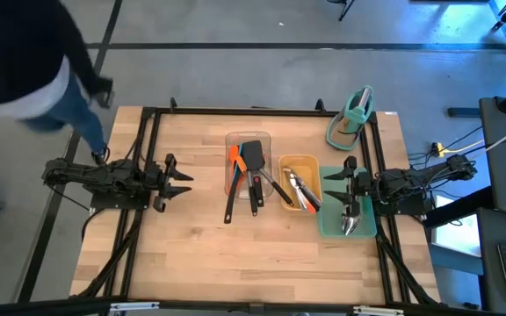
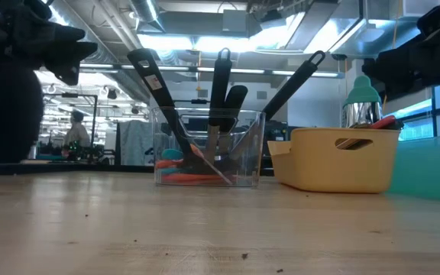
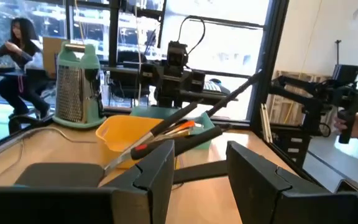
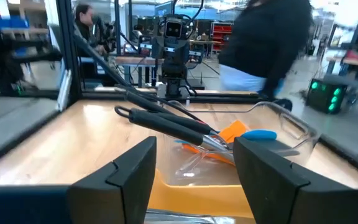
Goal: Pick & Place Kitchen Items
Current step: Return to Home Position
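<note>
The kitchen items sit in three trays in the middle of the table. A clear tray [image 1: 265, 138] holds a black solid turner [image 1: 254, 154], an orange spatula [image 1: 234, 159] and other black-handled utensils; their handles lean out over its rim [image 2: 208, 114]. A yellow tray [image 1: 299, 161] holds tongs [image 1: 299, 187] and orange-handled pieces. Shiny steel spoons [image 1: 351, 221] lie in a teal tray [image 1: 325, 230]. My left gripper [image 1: 183, 182] hangs open to the left of the clear tray. My right gripper [image 1: 329, 184] is open at the teal tray's edge, beside the yellow tray.
A teal-framed grater [image 1: 351, 118] stands near the table's far right corner. A person [image 1: 25, 61] in dark clothes stands beyond the far left corner. Bare wood [image 1: 235, 263] stretches along the near side. A black frame borders the table.
</note>
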Motion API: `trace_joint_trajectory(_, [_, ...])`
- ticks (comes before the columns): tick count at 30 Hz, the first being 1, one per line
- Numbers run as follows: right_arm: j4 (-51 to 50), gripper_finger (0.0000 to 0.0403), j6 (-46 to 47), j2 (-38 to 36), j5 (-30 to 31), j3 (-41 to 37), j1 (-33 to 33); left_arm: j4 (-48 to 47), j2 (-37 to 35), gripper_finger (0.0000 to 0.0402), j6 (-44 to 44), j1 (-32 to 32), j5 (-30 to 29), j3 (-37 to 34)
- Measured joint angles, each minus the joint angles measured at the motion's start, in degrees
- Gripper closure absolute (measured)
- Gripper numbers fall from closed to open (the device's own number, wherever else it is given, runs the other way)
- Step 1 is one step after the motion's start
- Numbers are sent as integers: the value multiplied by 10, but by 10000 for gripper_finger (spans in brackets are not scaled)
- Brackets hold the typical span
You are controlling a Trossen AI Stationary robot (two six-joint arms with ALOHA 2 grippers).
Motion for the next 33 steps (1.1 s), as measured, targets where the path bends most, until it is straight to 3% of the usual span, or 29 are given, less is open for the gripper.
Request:
trace_joint_trajectory(6, [5,186,89,0,2,0,0,2,0,260,-39,0,0,0])
trace_joint_trajectory(17, [8,186,43,0,65,0,0,1,0,266,-37,0,-15,0])
trace_joint_trajectory(20, [8,186,39,0,70,0,0,-3,0,299,-17,0,-21,0])
trace_joint_trajectory(25, [8,186,39,0,63,0,0,-25,0,390,0,0,-16,0])
trace_joint_trajectory(33, [3,186,130,3,63,0,-1,-39,16,398,2,0,-20,0])
